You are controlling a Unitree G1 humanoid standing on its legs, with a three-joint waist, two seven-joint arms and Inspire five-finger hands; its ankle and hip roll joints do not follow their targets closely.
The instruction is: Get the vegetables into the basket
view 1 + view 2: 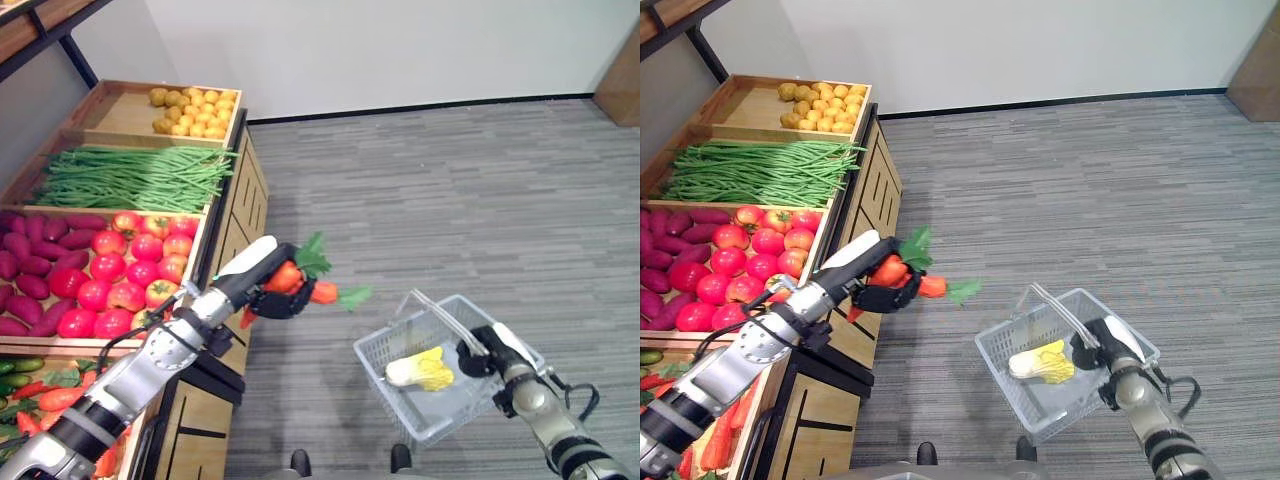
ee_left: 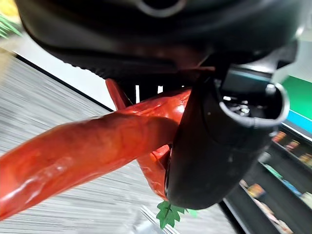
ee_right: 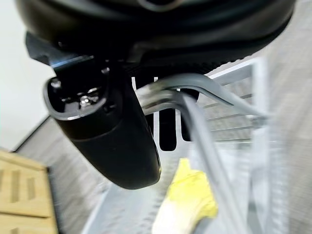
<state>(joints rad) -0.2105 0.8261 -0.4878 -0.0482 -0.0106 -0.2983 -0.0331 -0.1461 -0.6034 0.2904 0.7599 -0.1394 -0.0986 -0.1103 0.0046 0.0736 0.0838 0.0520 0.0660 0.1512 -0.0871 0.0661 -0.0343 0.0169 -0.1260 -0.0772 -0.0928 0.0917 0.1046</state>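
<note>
**Carrots in the left hand, basket in the right**

While the left hand (image 1: 280, 300) hangs out past the edge of the wooden produce stand (image 1: 235, 215), its fingers are curled round a bunch of orange carrots (image 1: 300, 282) with green leafy tops, held in the air above the grey carpet (image 1: 450, 200) and well apart from the basket (image 1: 400, 370). The left wrist view shows the carrots (image 2: 92, 146) clamped between the thumb and the fingers.

Off to the right, the right hand (image 1: 478, 358) is closed on the handles (image 3: 195, 97) of the pale plastic basket, which it holds tilted above the floor. Inside the basket lies one yellow-and-white leafy vegetable (image 1: 420, 370), resting against the bottom.

On the stand, separate wooden bins hold small yellow potatoes (image 1: 192, 110) at the far end, then green beans (image 1: 130, 178), then red tomatoes (image 1: 120, 275) beside purple sweet potatoes (image 1: 25, 265). Nearest the robot, a bin holds more carrots and some cucumbers (image 1: 20, 370).
</note>
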